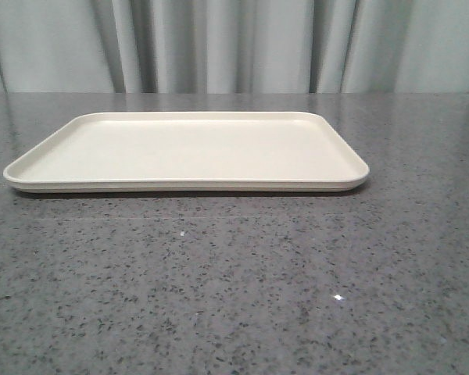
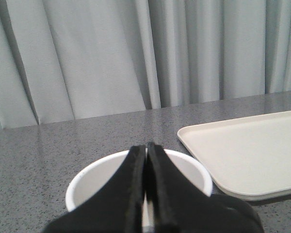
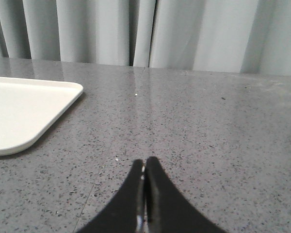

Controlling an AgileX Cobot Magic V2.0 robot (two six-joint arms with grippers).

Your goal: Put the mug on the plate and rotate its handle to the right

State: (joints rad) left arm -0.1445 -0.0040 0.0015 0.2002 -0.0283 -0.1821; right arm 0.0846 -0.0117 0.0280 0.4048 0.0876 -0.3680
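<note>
Grey speckled table (image 1: 234, 297) before pale curtains (image 1: 219, 43), cream plate (image 1: 187, 148) bare, left gripper (image 2: 146, 150) pressed together over white mug (image 2: 189, 170), right gripper (image 3: 144, 167) closed, empty.

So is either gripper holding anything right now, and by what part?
The left gripper is shut on the mug, pinching its near rim wall. The right gripper is shut over the table, holding nothing.
</note>
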